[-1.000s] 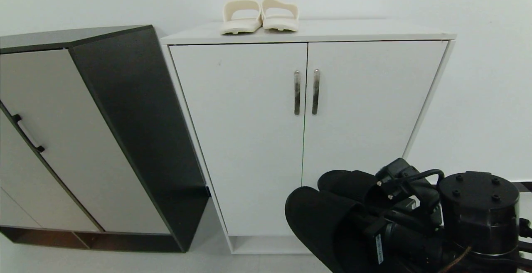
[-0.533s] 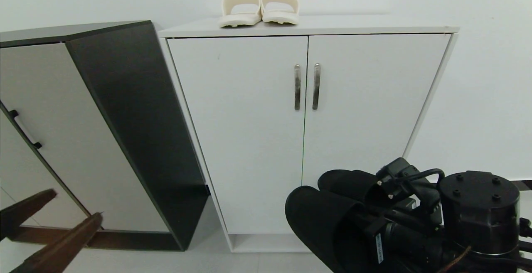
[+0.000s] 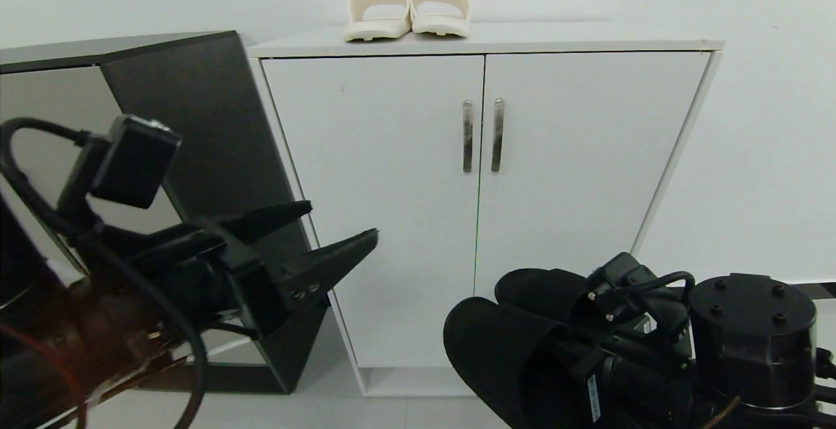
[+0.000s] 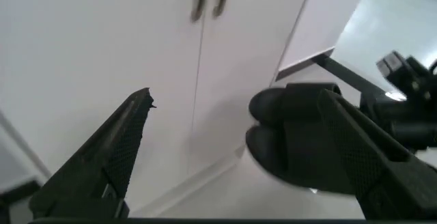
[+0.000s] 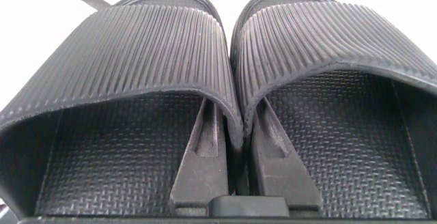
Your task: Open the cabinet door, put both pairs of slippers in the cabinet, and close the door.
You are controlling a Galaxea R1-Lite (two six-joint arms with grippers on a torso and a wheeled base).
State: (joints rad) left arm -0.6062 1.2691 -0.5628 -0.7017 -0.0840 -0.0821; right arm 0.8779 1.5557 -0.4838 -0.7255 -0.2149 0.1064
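The left arm [image 3: 98, 324] is hanging low on the left side, in front of the body. Its wrist is angled so that the left gripper [image 3: 343, 220] is pointing forward and across toward the right arm [image 3: 751, 331]. The left gripper's two fingers [image 3: 326, 256] are standing wide apart, with nothing between them. The right arm is sitting low on the right side, its wrist turned inward. The right gripper [image 5: 235, 115] is clamping a pair of black slippers [image 3: 509, 344]. One finger is lying inside each slipper, and together they are pressing the two inner walls against each other.
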